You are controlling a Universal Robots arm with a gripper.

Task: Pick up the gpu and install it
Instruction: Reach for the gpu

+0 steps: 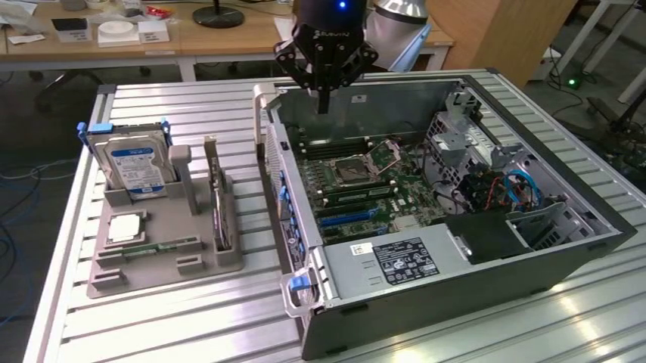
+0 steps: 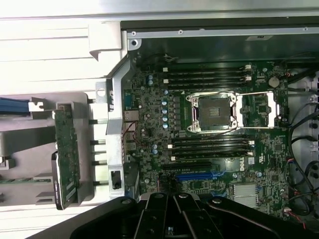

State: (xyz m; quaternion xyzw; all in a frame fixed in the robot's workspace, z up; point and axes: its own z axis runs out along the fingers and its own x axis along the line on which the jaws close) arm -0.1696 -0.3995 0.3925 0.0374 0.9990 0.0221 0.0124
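Observation:
The gpu [image 1: 217, 203] stands on edge in a slot of the grey parts holder [image 1: 151, 271], at the exterior view's left of the open computer case [image 1: 454, 291]. From the wrist, the gpu [image 2: 65, 159] appears edge-on, its green board facing up beside the case's rear wall. My gripper [image 1: 323, 104] hangs above the far end of the case, over the motherboard [image 1: 353, 189], well apart from the gpu. Its fingers are shut with nothing between them. In the wrist view the gripper [image 2: 168, 195] points down at the motherboard [image 2: 214, 114] near a blue slot [image 2: 199, 176].
The holder also carries a hard drive with a blue-white label [image 1: 133, 162], a processor [image 1: 123, 227] and a memory stick [image 1: 151, 248]. A power supply [image 1: 404, 261] and cables [image 1: 510, 189] sit inside the case. Desks stand behind the slatted table [image 1: 181, 333].

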